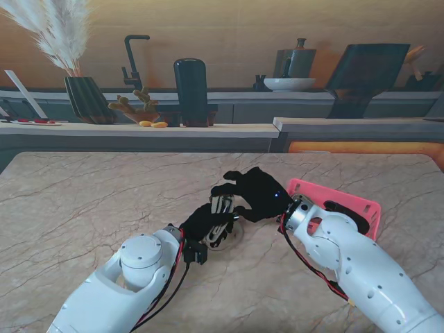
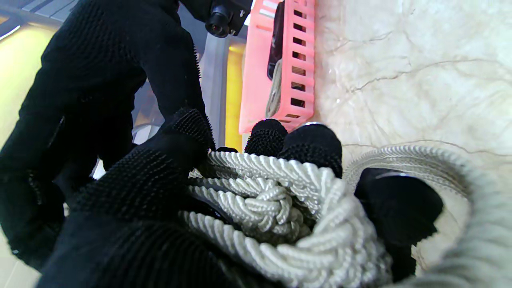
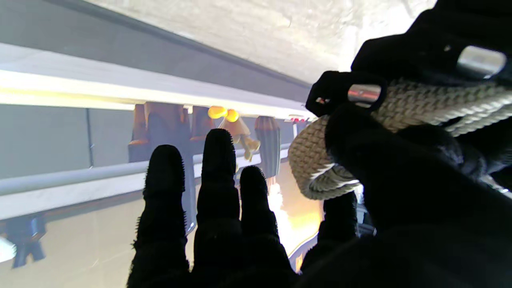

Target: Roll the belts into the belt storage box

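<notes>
The left hand (image 1: pixel 202 223) holds the belt (image 2: pixel 280 208), a pale braided cord belt, as a partly wound coil: its fingers (image 2: pixel 312 146) curl over the outer turns and the thumb side presses from the other flank, so the roll sits pinched between them. A loose loop of belt hangs past the fingertips above the table (image 1: pixel 90 208). The right hand (image 1: pixel 258 194) is just beyond the left fingertips; three of its fingers (image 3: pixel 218 160) stand straight and slightly apart, closed on nothing, while the index finger reaches over the coil and its thumb side lies against it. Whether the thumb presses the belt I cannot tell. The box (image 1: pixel 361 205), pink and slotted, lies beyond the right palm, near but apart from the roll.

The step in hand looks like winding the last turns. To do it well, the left fingers should keep even squeeze so the inner turns do not spring loose, while the right fingers feed the loose loop round the coil, flat against the outer turn. The braid seems springy; easing the pinch early would likely let it uncoil before the roll reaches the box.
</notes>
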You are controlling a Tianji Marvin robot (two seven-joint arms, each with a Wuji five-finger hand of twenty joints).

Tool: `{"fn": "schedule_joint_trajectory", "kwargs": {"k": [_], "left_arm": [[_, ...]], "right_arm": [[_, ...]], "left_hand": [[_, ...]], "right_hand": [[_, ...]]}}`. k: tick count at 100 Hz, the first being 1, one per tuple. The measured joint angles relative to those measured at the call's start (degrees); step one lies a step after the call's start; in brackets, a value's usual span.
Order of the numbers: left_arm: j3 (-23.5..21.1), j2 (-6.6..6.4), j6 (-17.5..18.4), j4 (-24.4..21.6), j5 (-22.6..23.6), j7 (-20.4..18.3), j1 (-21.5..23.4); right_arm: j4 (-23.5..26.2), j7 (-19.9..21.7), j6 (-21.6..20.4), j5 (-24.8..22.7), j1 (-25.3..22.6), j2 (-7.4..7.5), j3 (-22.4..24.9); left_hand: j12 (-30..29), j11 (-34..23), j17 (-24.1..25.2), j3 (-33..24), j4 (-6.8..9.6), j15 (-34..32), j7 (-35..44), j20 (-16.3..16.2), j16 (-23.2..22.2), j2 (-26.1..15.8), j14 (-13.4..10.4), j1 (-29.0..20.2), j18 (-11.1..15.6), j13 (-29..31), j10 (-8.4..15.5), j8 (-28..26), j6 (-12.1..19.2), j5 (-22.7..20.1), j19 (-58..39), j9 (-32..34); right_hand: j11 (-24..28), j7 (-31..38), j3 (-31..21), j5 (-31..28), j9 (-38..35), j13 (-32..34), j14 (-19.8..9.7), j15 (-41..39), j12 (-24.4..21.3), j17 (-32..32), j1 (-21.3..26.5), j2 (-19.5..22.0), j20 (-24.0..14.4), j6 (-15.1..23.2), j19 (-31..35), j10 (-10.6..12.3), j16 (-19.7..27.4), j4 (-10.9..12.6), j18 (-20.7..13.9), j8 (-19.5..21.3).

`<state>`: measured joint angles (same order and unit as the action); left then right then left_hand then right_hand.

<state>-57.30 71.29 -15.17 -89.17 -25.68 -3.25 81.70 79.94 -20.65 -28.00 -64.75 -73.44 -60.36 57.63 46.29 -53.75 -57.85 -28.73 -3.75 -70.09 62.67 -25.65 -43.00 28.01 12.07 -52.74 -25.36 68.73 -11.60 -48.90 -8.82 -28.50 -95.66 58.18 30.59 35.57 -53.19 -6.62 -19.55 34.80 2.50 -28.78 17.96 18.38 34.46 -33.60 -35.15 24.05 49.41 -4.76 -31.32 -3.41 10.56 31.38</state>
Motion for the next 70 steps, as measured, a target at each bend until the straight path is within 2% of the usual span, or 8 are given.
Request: {"fn": "schedule_joint_trajectory", "kwargs": {"k": [22, 33, 43, 47, 59, 62, 68, 70], "left_arm": [[0.0, -0.80, -2.9, -0.2, 0.6, -2.4, -0.4], [-0.1, -0.89, -5.0, -0.9, 1.0, -2.5, -0.4], [-0.2, -0.87, -5.2, -1.1, 0.4, -2.0, -0.3], [-0.3, -0.87, -5.2, -1.1, 0.0, -1.9, -0.2], [-0.4, -0.93, -5.3, -1.0, -0.3, -1.9, 0.3], [-0.4, -0.95, -5.3, -1.0, -0.3, -1.9, 0.4], [-0.4, -0.94, -5.0, -1.0, -0.1, -1.8, 0.5], [-0.4, -0.92, -4.6, -1.0, 0.0, -1.5, 0.5]], "right_arm": [[-2.6, -0.2, -2.6, 1.2, 3.4, 0.23, -3.3], [-3.6, -0.6, -4.5, 1.2, 4.5, 0.20, -4.3], [-4.4, -1.3, -5.2, 0.8, 5.7, 0.22, -5.4], [-4.7, -1.3, -5.5, 0.7, 6.2, 0.29, -5.9], [-6.5, -2.7, -5.8, 0.8, 8.5, 0.42, -8.7], [-7.4, -4.4, -5.8, 0.8, 9.2, 0.37, -9.6], [-8.9, -7.4, -5.4, 0.9, 9.6, -0.04, -10.3], [-9.1, -8.0, -5.0, 0.9, 9.5, -0.20, -10.2]], "left_hand": [[0.0, 0.0, -0.1, 0.0, 0.08, -0.3, 0.0, -0.5, 0.0, 0.6, -0.5, 0.0, 0.6, 0.0, -0.1, 0.2, 0.2, 0.0, 0.0, 0.0], [0.0, 0.0, -0.1, -0.7, 0.08, -0.8, 0.0, -0.6, 0.1, 0.6, -0.5, 0.0, 0.6, 0.0, -0.3, 0.3, 0.4, 0.0, -0.1, 0.0], [0.0, 0.0, -0.1, -0.7, 0.48, -0.9, 0.0, -0.6, 0.1, 0.7, -0.6, -0.1, 0.6, 0.5, -0.9, 0.5, 0.4, 0.0, -0.2, 0.0], [0.0, 0.0, -0.1, -0.8, 0.60, -0.9, -0.1, -0.6, 0.2, 0.7, -0.6, -0.3, 0.6, 0.5, -0.9, 0.5, 0.1, 0.0, -0.3, 0.0], [-0.1, 0.1, -0.2, -0.8, 0.62, -0.9, -2.1, -0.5, 1.3, 0.7, -0.6, 0.8, 0.6, 0.6, -1.6, 0.6, -1.5, 0.0, -0.3, -0.7], [-0.1, 1.5, -0.1, -0.8, 0.62, -0.3, -4.1, 0.2, 1.4, 0.6, -0.5, 1.7, 0.4, 0.6, -2.5, 1.7, -1.5, 0.0, 0.3, -1.3], [-1.7, 6.6, 5.7, -1.6, 1.06, 4.1, -11.6, 1.7, 0.5, -0.5, 1.3, 3.2, -1.1, -2.8, -2.8, 4.8, -1.4, 0.1, 4.7, -5.7], [-2.5, 8.2, 8.2, -1.6, 1.07, 5.7, -13.6, 1.3, -0.2, -0.9, 1.9, 3.2, -1.3, -4.8, -2.8, 6.1, -1.4, 0.5, 6.8, -7.0]], "right_hand": [[-0.4, 4.4, 2.7, -8.0, -2.3, 0.1, -0.2, 0.0, -0.2, 0.0, -1.2, -0.8, -0.2, 0.6, 0.0, 0.1, 0.0, -0.3, 0.0, 0.2], [-0.1, 5.8, 2.7, -15.5, -8.5, 1.4, -1.1, -1.0, -0.2, 0.9, -0.1, -0.8, -0.8, 0.2, 0.0, 2.4, -0.1, -0.3, 0.0, 0.1], [-0.8, 8.8, 2.8, -20.4, -13.9, 3.5, -1.6, -2.3, 0.7, 2.1, 1.0, -0.8, -1.4, 0.1, 0.0, 3.4, -1.3, -3.5, -0.1, -6.1], [-0.7, 10.0, 3.5, -21.7, -16.8, 4.6, -1.7, -2.9, 1.3, 2.3, 1.7, -0.9, -1.4, 0.1, 0.0, 3.8, -1.7, -3.8, -0.1, -8.4], [-1.2, 10.9, 5.4, -28.8, -31.6, 9.5, -2.1, -5.9, 2.1, 4.4, 1.6, -3.3, -1.5, 0.0, 0.7, 3.7, -3.8, -5.2, -0.1, -15.9], [-1.2, 10.9, 5.6, -30.5, -34.5, 10.8, -2.2, -7.2, 2.1, 5.0, 1.3, -4.2, -1.5, 0.0, 1.2, 3.7, -4.5, -7.1, -0.1, -18.0], [-1.2, 10.9, 6.3, -33.2, -38.4, 12.5, -2.2, -9.6, 2.1, 5.7, 0.6, -6.0, -1.5, 0.1, 1.8, 4.2, -5.2, -7.3, 0.0, -20.8], [-1.2, 10.9, 6.3, -33.6, -39.0, 12.5, -2.2, -9.7, 2.1, 5.8, 0.6, -6.3, -1.5, 0.1, 2.0, 4.3, -5.4, -8.5, 0.0, -21.6]]}}
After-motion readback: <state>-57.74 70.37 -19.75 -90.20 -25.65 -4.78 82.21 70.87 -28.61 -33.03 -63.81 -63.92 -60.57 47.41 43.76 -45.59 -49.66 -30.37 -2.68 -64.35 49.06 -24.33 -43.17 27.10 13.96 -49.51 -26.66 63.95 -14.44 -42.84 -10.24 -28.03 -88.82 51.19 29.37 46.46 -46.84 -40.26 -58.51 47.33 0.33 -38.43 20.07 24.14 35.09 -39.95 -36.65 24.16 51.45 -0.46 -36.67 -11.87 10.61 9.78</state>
